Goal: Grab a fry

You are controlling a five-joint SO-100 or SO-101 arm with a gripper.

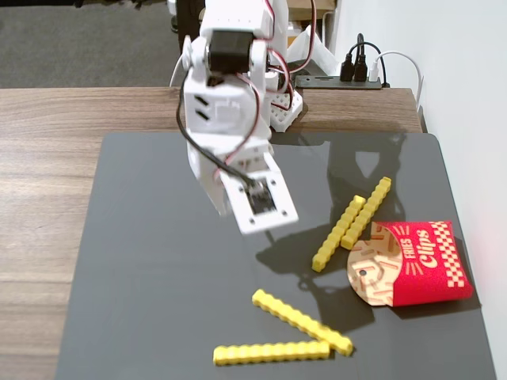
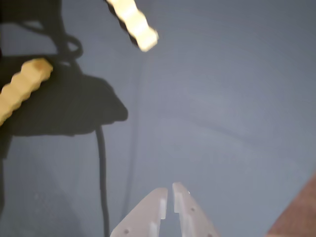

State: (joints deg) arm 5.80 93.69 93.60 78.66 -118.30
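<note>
I saw the gripper (image 2: 170, 193) clenched and empty over the dark mat (image 1: 158, 261) on a wooden table (image 1: 47, 158).

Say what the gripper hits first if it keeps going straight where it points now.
Probably bare dark mat. In the wrist view the nearly closed gripper points at empty mat; both fry ends lie up and left of that line. Depth is unclear.

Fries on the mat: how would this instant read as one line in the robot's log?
stage: approach | gripper: shut, empty, above dark mat | fries: four on mat, none held | carton: lying beside upper pair | nearest fry: untouched
</note>
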